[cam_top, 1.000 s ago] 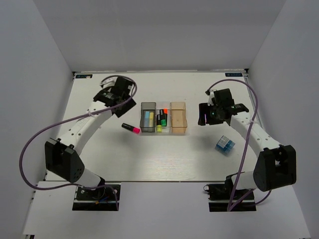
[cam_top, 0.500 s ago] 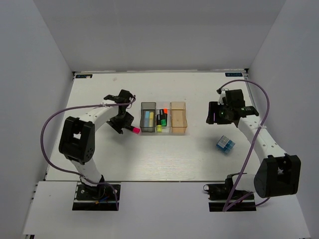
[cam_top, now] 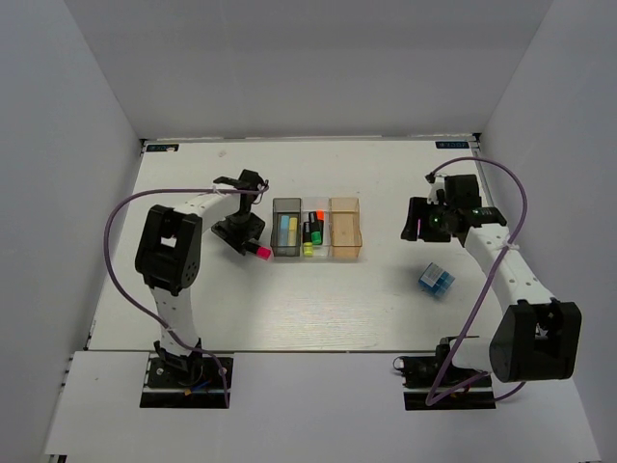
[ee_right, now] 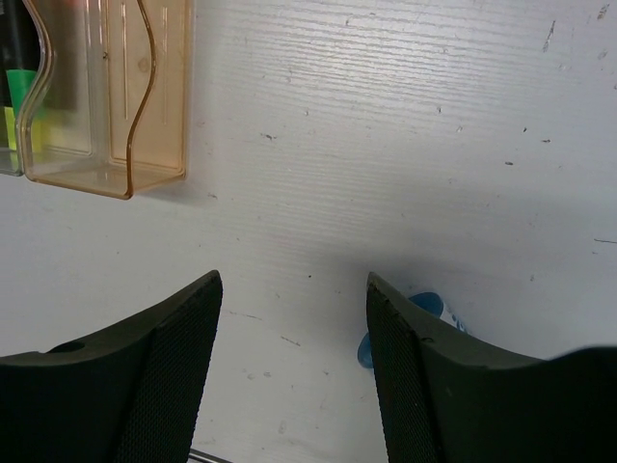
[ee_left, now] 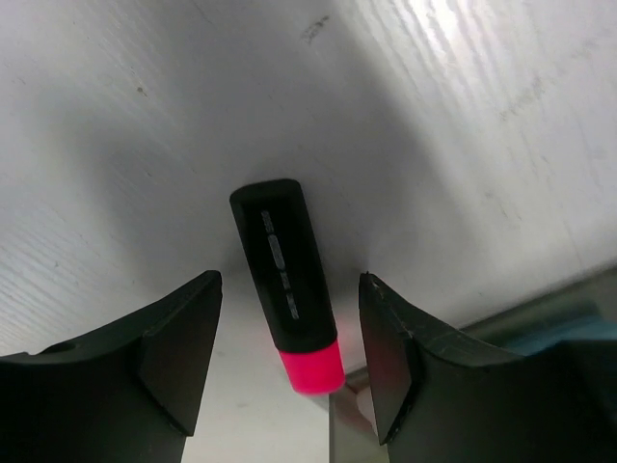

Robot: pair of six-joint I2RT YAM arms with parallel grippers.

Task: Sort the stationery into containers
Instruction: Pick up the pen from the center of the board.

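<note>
My left gripper [ee_left: 289,318] hung open over the highlighter [ee_left: 286,280], one finger on each side and neither touching it. It lay flat on the table [ee_left: 463,116] just left of the grey bin [cam_top: 286,229], its pink cap [ee_left: 310,369] pointing at that bin. The worry, as I judged it, was the barrel: smooth, glossy black plastic with rounded edges. If my fingers met it off centre or at a slant, it could twist or skid out sideways. The cap sat very close to the bin's wall, so the finger on that side might have caught the rim and nudged the whole row. My fingers were matte black wedges with curved inner faces. The table was white with a fine wood-like grain and a few scuffs. The clear bin [cam_top: 314,231] held other markers, and the orange bin [ee_right: 106,96] was thin, see-through plastic with rounded corners. My right gripper [ee_right: 291,289] was open and empty above bare table, with the blue and white block [cam_top: 435,281] on its near side, partly hidden by one finger.
</note>
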